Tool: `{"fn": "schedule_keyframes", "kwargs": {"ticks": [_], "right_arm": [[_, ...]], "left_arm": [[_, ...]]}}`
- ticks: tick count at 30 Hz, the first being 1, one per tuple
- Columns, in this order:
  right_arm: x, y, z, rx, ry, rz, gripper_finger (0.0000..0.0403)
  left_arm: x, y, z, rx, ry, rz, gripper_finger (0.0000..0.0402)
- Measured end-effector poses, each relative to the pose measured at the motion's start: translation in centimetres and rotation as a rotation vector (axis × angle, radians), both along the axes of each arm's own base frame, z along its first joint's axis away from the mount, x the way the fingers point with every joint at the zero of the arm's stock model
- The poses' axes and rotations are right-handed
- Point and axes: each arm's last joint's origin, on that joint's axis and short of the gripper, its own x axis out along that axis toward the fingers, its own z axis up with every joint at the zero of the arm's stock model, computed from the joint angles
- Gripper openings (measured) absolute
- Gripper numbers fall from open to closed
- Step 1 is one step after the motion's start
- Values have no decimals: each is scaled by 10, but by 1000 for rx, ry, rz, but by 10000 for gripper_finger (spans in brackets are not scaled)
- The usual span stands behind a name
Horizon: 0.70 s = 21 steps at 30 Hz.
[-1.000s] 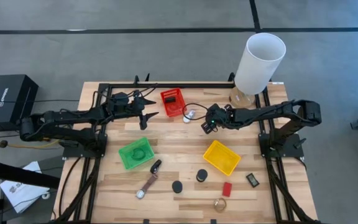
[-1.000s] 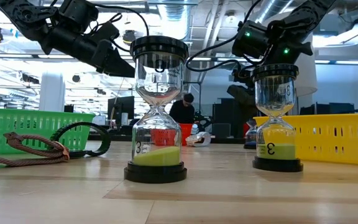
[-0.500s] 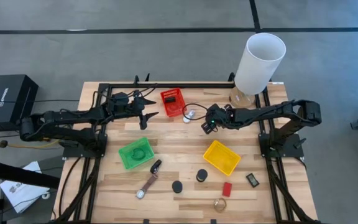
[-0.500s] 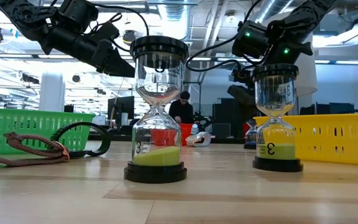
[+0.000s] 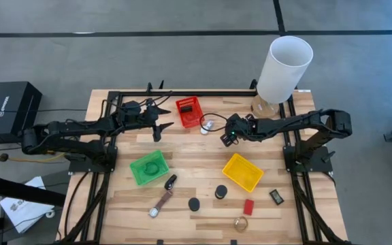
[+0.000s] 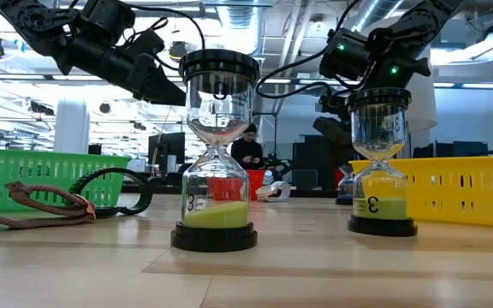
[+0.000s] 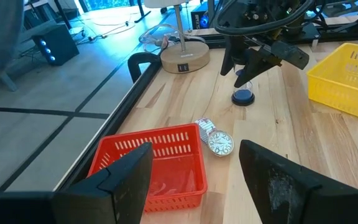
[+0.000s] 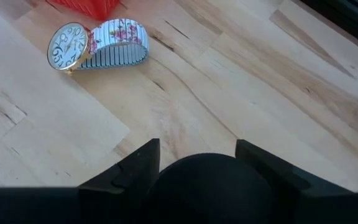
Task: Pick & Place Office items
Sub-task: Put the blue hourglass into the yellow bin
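Observation:
My right gripper (image 5: 227, 138) hangs over a small blue-sand hourglass (image 7: 243, 93) that stands on its base right of the red basket (image 5: 188, 112). The fingers flank the hourglass's black top cap (image 8: 204, 186). My left gripper (image 5: 163, 127) hovers open and holding nothing just left of the red basket. A floral-band watch (image 8: 92, 46) lies on the wood between basket and hourglass. Near the front edge, two green-sand hourglasses (image 6: 216, 154) (image 6: 382, 162) stand upright, among a brown-strap watch (image 5: 160, 203), a red block (image 5: 248, 207) and a gold ring (image 5: 241, 222). My right gripper comes down at a slant onto the hourglass, one finger (image 8: 135, 165) on each side of its black top cap. I cannot tell whether the fingers touch the cap. The hourglass stands upright with its black base (image 7: 244, 98) on the table.
A green basket (image 5: 148, 168) with a black loop inside sits left of centre, and a yellow basket (image 5: 242, 171) right of centre. The tall white lamp (image 5: 284, 68) stands at the far right corner. A black frame rail runs along the far edge. A person shows far off in the room.

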Motion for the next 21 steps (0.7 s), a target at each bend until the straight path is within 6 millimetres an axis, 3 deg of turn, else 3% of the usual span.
{"fn": "schedule_keyframes", "kwargs": {"ticks": [6,10,17,21], "right_arm": [[0,0,0,0,0,0,182],[0,0,0,0,0,0,205],[0,0,0,0,0,2,214],[0,1,0,0,0,2,197]], "left_arm": [[1,0,3,13,-30,-1,237],[2,0,4,12,-44,-2,237],[3,-3,4,-252,-139,59,237],[8,-17,4,-234,-118,-63,237]]}}
